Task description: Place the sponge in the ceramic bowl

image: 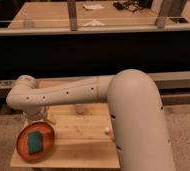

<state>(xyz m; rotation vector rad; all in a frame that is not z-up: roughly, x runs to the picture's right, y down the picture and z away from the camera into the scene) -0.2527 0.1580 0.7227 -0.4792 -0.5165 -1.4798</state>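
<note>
The teal-green sponge (35, 142) lies flat inside the orange ceramic bowl (23, 148), which sits at the front left corner of the wooden table. My gripper (36, 116) hangs from the bent wrist just above the bowl's far rim, apart from the sponge. The white arm (73, 93) reaches in from the right and leaves most of the gripper in view.
A wooden table (83, 145) holds the bowl. A small white cup-like object (80, 108) stands just below the forearm near the table's middle. A tiny white ball (107, 131) lies at the table's right side. A dark counter runs along the back.
</note>
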